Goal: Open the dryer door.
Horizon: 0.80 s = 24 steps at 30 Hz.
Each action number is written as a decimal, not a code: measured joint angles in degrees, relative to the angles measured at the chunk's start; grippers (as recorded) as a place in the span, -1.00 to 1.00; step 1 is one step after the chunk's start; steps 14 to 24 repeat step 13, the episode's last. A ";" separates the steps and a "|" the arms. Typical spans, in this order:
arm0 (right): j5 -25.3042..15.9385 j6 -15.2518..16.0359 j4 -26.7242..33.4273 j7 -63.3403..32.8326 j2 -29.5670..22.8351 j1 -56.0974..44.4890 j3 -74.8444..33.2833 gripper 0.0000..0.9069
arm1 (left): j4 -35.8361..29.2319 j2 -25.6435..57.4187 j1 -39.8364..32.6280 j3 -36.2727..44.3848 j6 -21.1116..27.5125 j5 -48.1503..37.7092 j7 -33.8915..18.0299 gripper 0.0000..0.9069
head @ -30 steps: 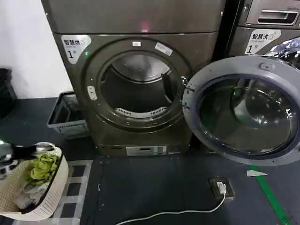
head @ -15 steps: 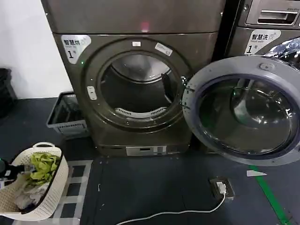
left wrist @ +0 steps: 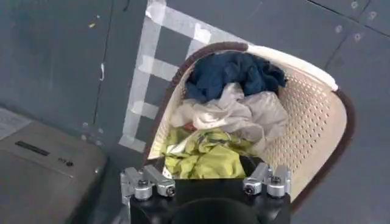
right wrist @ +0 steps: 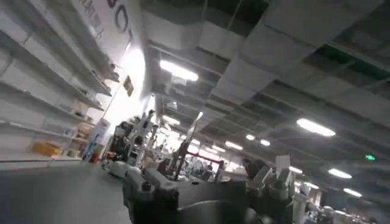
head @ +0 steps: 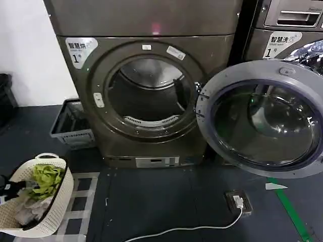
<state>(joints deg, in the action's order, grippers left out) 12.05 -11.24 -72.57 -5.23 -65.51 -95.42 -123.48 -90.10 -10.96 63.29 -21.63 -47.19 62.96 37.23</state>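
The dryer door [head: 262, 118] stands swung wide open to the right of the bronze-grey dryer [head: 151, 146], its grey inner face and dark glass turned toward me. The round drum opening [head: 146, 93] is exposed and looks empty. My left gripper [head: 5, 187] is low at the far left edge of the head view, beside the laundry basket [head: 64, 186] and far from the door. In the left wrist view its body [left wrist: 206, 192] hangs over the clothes in the basket [left wrist: 317, 115]. My right gripper [right wrist: 207, 198] points up at a ceiling with strip lights.
A grey crate [head: 70, 123] sits left of the dryer. A second machine [head: 287, 30] stands behind the open door. A floor socket with a white cable [head: 237, 201] and a green tape line [head: 290, 212] lie on the dark floor in front.
My left gripper has drawn back down and to the left, from above the basket's rim to the frame edge. The door has not moved.
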 joint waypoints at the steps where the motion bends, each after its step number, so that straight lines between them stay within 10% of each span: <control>1: -0.21 -0.05 0.13 0.04 -0.01 0.00 -0.02 1.00 | 0.09 -0.03 0.01 0.00 0.00 -0.13 0.00 1.00; 24: -0.32 -0.47 0.13 0.16 -0.38 0.15 0.30 1.00 | -0.19 -0.59 0.06 -0.03 0.00 -0.56 -0.01 1.00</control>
